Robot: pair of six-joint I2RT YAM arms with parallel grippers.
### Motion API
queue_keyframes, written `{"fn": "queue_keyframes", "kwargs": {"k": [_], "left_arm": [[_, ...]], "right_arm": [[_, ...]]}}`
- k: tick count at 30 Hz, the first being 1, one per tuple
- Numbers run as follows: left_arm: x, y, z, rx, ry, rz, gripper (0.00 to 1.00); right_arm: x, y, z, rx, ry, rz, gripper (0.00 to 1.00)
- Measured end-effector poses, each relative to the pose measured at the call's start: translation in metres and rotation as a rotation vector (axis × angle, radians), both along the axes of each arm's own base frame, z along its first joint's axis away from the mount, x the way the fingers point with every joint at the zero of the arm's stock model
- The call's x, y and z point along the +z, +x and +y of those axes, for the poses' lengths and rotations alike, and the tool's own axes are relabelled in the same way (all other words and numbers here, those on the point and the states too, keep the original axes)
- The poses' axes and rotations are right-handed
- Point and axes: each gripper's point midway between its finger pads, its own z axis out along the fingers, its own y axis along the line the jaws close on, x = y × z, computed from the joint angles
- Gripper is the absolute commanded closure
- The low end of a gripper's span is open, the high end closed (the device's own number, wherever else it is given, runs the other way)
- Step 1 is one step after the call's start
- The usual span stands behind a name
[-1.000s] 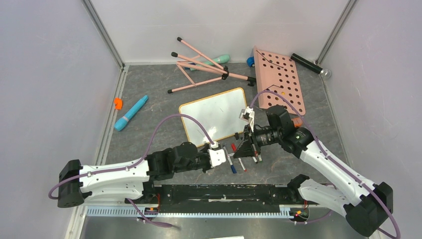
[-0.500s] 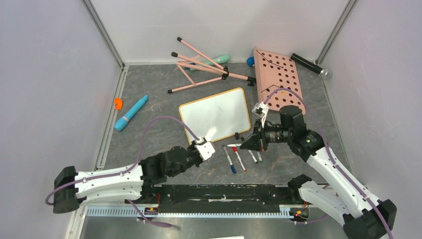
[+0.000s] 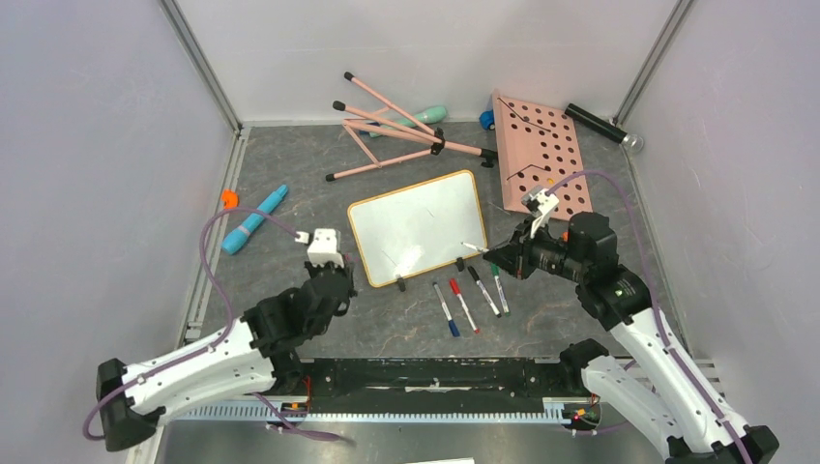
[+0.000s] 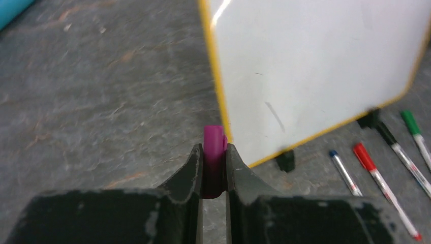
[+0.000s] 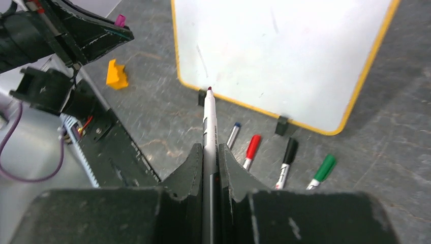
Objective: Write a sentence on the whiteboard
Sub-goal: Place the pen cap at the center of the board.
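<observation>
Our arms have drawn apart: the left gripper [image 4: 214,152] is clamped on the pink cap [image 4: 214,138] left of the whiteboard [image 3: 418,224], the right gripper [image 5: 208,152] on the bared marker [image 5: 209,119] by its near right corner. The board lies blank mid-table, so we judge writing can start.

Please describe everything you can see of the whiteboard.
The whiteboard is a glossy white rectangle with rounded corners, a thin orange-yellow rim and small black feet on its near edge. It lies face up on the grey table. Its surface bears only faint streaks, no writing. The marker in the right gripper points at its near edge; contact is unclear.
</observation>
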Motion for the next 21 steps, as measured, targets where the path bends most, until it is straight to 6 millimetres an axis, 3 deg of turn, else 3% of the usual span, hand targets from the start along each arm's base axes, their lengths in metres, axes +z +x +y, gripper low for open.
{"fn": "queue_keyframes", "kwargs": {"k": [3, 4, 8, 14, 21], "left_arm": [[-0.024, 0.015, 0.025, 0.16, -0.043, 0.143, 0.98], [-0.032, 0.024, 0.045, 0.252, -0.052, 0.178, 0.98], [-0.076, 0.029, 0.072, 0.381, -0.146, 0.369, 0.98], [-0.116, 0.022, 0.069, 0.386, -0.3, 0.519, 0.97], [-0.136, 0.023, 0.056, 0.342, -0.34, 0.59, 0.95]], "right_arm": [[0.006, 0.01, -0.004, -0.054, 0.005, -0.043, 1.0], [0.006, 0.012, -0.005, -0.063, 0.005, -0.047, 1.0], [-0.003, 0.021, -0.011, -0.126, -0.015, -0.036, 1.0], [-0.017, 0.026, -0.024, -0.209, -0.038, -0.037, 1.0], [-0.037, 0.022, -0.032, -0.27, -0.022, -0.019, 1.0]]}}
